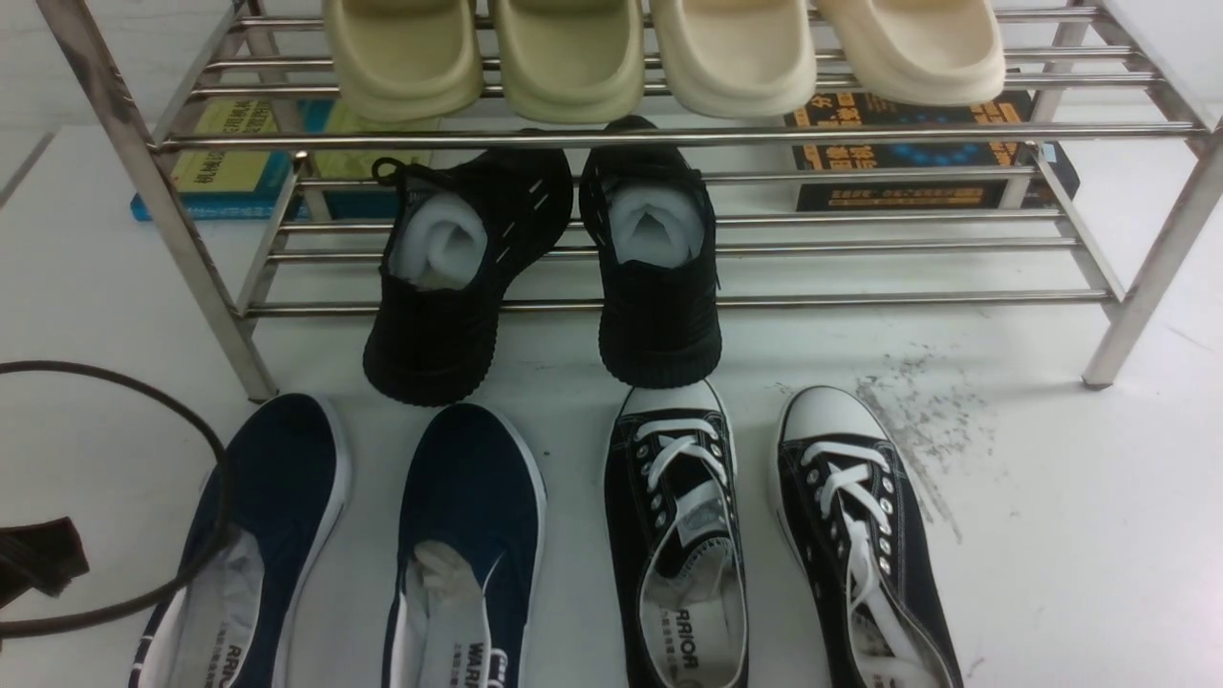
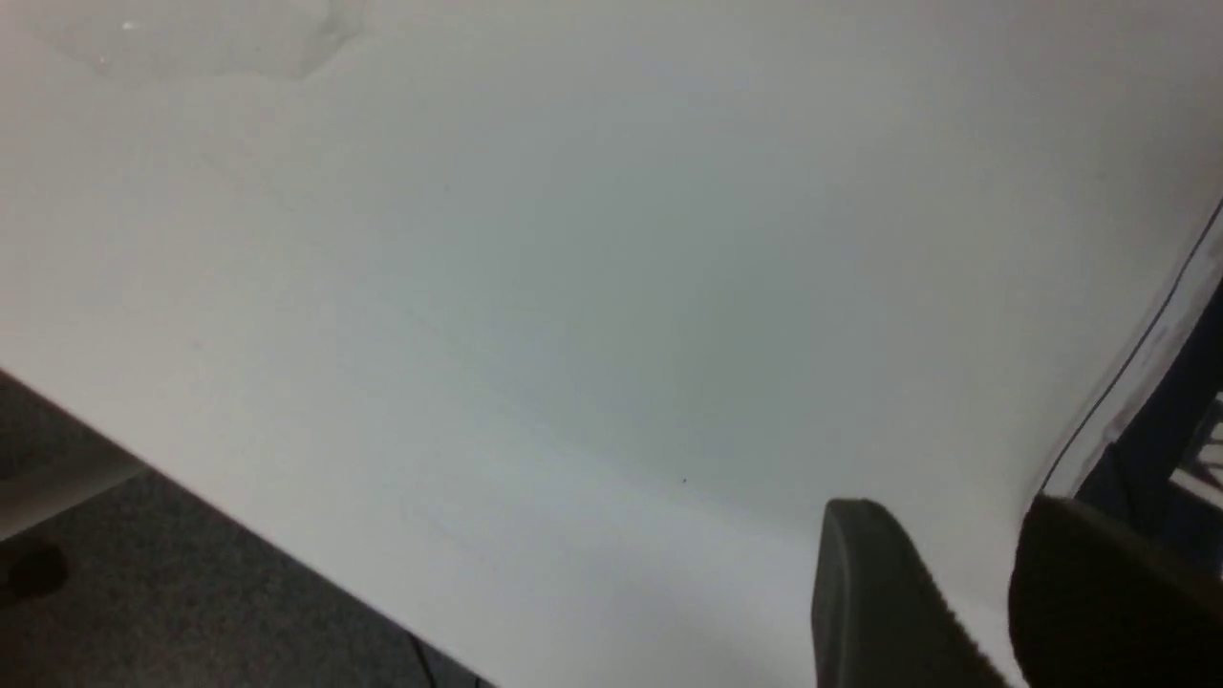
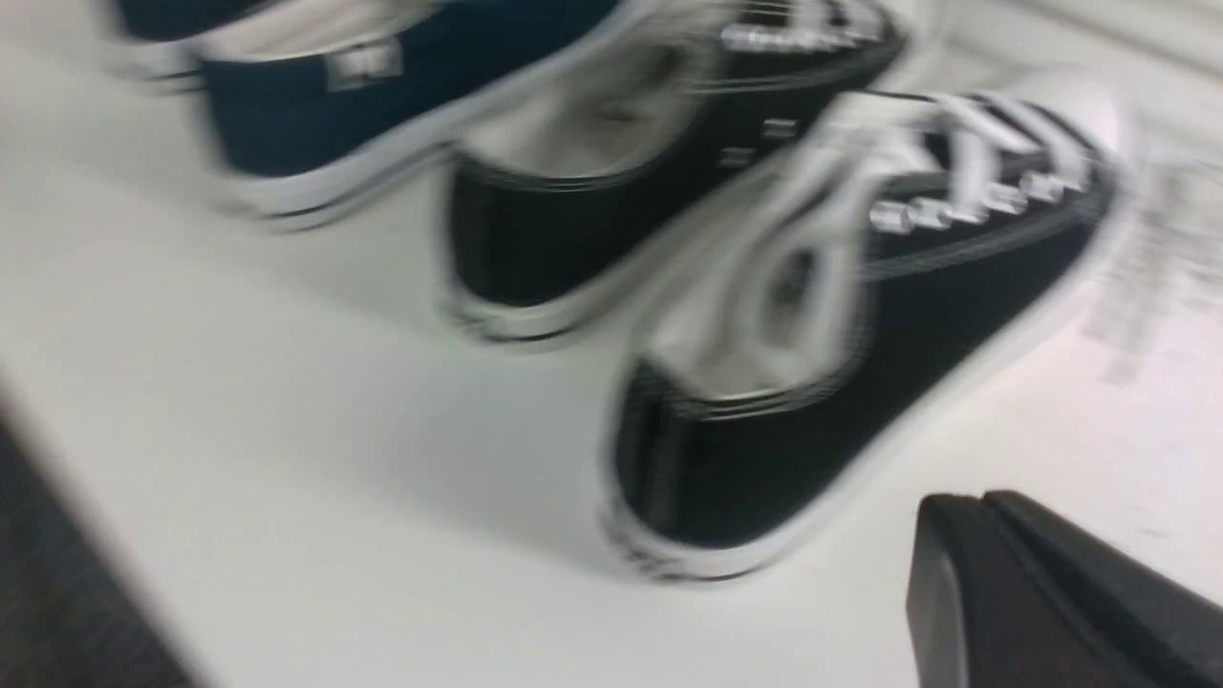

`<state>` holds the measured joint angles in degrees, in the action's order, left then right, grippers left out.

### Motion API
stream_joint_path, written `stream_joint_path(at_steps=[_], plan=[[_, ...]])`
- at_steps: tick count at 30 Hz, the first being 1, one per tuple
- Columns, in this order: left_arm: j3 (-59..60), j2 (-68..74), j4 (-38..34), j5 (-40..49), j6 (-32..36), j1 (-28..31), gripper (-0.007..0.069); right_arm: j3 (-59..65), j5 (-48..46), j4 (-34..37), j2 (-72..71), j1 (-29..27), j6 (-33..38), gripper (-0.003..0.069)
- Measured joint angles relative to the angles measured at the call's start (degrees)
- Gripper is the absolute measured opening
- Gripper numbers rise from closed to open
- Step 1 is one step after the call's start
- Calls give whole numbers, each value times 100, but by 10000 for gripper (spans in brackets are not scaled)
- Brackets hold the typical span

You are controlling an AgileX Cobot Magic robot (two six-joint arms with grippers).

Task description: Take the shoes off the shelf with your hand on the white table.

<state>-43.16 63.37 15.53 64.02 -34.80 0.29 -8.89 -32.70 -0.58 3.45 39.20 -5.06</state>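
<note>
The two navy-blue slip-on shoes stand side by side on the white table [image 1: 1051, 554] in front of the shelf [image 1: 860, 134], one at the left [image 1: 268, 516] and one beside it [image 1: 473, 516]. One navy shoe [image 3: 382, 105] also shows, blurred, in the right wrist view. My left gripper [image 2: 984, 583] is closed on something, above the table next to a dark blue edge [image 2: 1170, 420]. My right gripper [image 3: 984, 511] is shut and empty, just behind the heel of a black laced sneaker [image 3: 822, 382]. Neither gripper's jaws show in the front view.
Black knit sneakers [image 1: 449, 277] [image 1: 659, 268] hang over the lower tier's front rail. Several cream slippers [image 1: 573, 57] sit on the top tier. Black white-laced sneakers [image 1: 683, 545] [image 1: 860, 535] stand at the front right. Books [image 1: 229, 162] lie behind the shelf. A black cable [image 1: 205, 449] loops at the left.
</note>
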Motion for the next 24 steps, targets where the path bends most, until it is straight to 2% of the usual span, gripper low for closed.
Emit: stream_joint_path(at_steps=[1,3,9,16,24], plan=[[0,0,-6,21,-1,0,245,6,27,0,-14,-125,0,26],[0,0,-10,185,-7,0,245,25,101,-11,-70,-891,0,28],[0,-6,9,251,-7,0,245,109,222,-25,-286,-2167,0,29],[0,-6,112,115,54,0,245,872,645,-25,-403,-2945,0,38],[0,-6,491,110,54,0,245,945,962,-34,-403,-3513,0,47]])
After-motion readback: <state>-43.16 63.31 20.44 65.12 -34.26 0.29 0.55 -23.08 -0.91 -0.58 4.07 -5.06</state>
